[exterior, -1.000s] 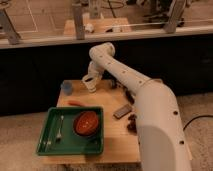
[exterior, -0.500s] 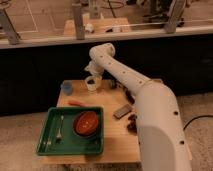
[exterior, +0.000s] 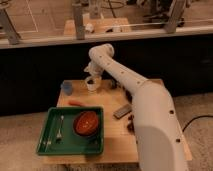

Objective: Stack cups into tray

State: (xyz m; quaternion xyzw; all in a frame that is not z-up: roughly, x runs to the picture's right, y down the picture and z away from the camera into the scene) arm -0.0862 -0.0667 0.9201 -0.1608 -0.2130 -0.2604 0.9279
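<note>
The green tray (exterior: 47, 142) lies at the table's front left, with an orange-red bowl (exterior: 87, 123) and a fork (exterior: 60, 127) in it. The white cup (exterior: 91, 84) stands upright at the back of the table. The blue cup (exterior: 66, 87) stands to its left, near the back left corner. My gripper (exterior: 93, 75) hangs directly above the white cup, at or just over its rim. The clear glass cup and the metal cup do not show; the arm may hide them.
A thin orange-red object (exterior: 75, 104) lies on the table just behind the tray. A flat dark object (exterior: 122, 111) lies right of the tray, by my arm (exterior: 125, 80). A dark wall and railing run behind the table.
The gripper has stayed over the white cup, shifting only slightly. The cup shows more plainly below it now. The tray, bowl and blue cup have not moved.
</note>
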